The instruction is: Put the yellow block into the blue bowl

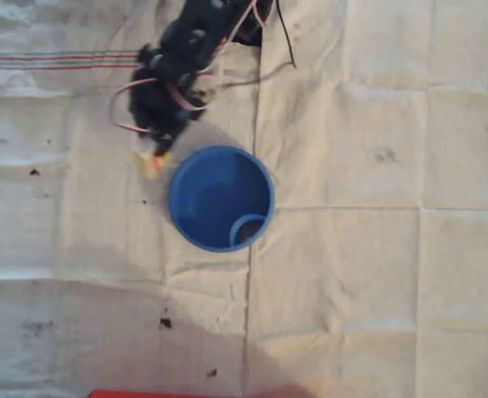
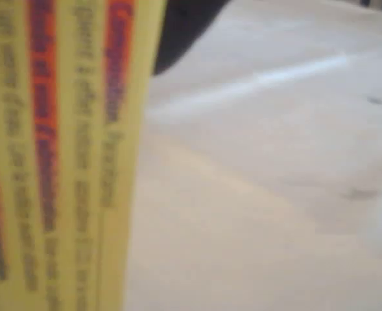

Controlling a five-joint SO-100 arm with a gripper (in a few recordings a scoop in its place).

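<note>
The black gripper [image 1: 155, 149] looks clamped on 1 small yellow rectangular block [image 1: 150, 162], glossy with blurry orange print, at 10 o'clock just beside 1 round blue plastic bowl [image 1: 195, 228] on creased off-white cloth [image 1: 376, 274].

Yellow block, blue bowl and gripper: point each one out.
yellow block [image 2: 61, 155]: wrist view, printed long face.
blue bowl [image 1: 184, 217]: overhead view, left inner wall.
gripper [image 1: 157, 145]: overhead view, dark tip over the block.
</note>
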